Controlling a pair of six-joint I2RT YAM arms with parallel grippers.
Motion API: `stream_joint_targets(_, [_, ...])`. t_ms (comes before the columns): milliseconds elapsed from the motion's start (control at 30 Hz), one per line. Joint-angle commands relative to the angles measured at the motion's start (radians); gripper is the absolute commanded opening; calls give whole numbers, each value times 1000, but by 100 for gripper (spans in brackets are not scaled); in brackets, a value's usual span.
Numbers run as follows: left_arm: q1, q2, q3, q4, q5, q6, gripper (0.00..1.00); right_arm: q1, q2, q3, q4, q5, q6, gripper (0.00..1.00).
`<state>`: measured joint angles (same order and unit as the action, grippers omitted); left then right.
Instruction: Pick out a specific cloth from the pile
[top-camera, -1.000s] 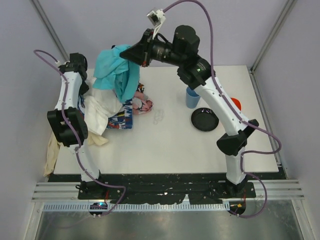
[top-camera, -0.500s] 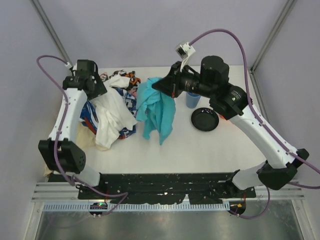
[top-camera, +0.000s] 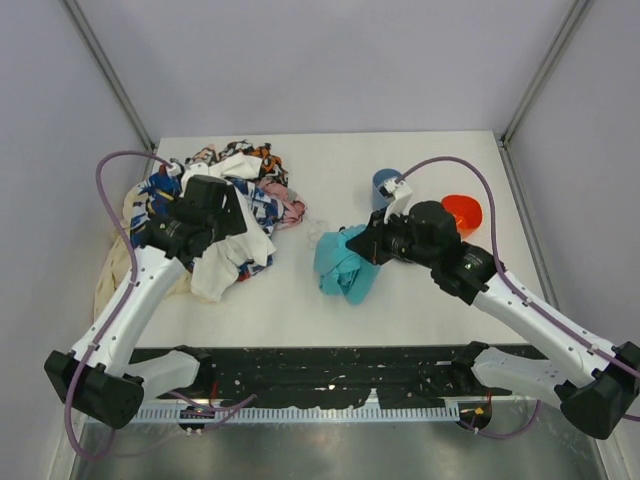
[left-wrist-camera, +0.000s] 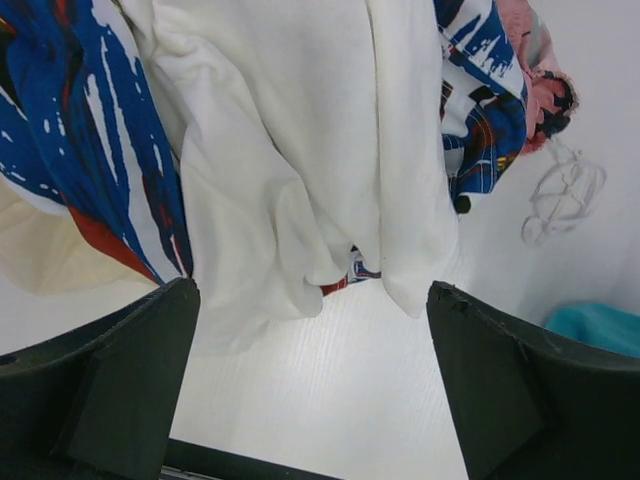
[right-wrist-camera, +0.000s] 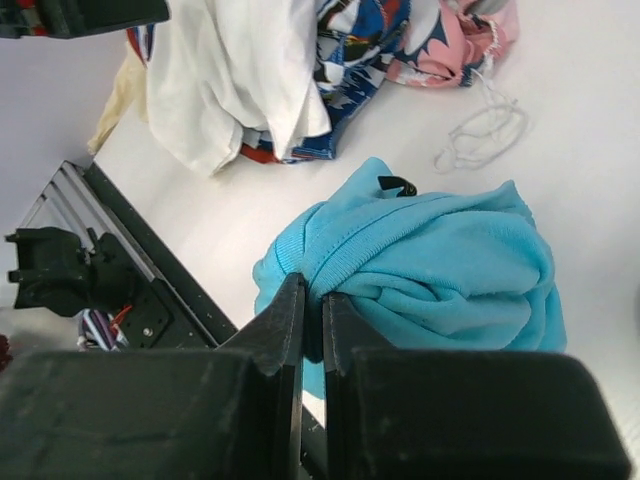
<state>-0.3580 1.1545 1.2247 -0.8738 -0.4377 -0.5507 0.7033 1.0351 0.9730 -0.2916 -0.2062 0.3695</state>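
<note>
I see a white table (top-camera: 340, 160) boxed in by plain pale grey walls (top-camera: 320, 60) on three sides, slanted metal posts (top-camera: 110, 75) at the back corners. Black plate (top-camera: 330, 362) and slotted aluminium rail (top-camera: 400, 392) along near edge, dull metal floor (top-camera: 330, 450) below. Light even, soft shadows.

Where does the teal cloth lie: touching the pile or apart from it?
Apart. The top view shows a strip of white table between the cloth and the pile.
</note>
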Motion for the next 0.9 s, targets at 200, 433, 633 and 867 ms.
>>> stream_joint_targets(200, [-82, -202, -151, 99, 11, -68, 100, -15, 107, -331, 323, 129, 118, 7])
stream_joint_targets(433, [-82, -374, -244, 174, -6, -88, 100, -15, 255, -347, 350, 150, 80, 33])
stream_joint_targets(633, [-82, -449, -255, 174, 7, -80, 99, -16, 32, -168, 150, 160, 16, 95])
stream_joint_targets(867, [-82, -541, -290, 208, 30, -63, 100, -15, -229, -83, 22, 479, -15, 95])
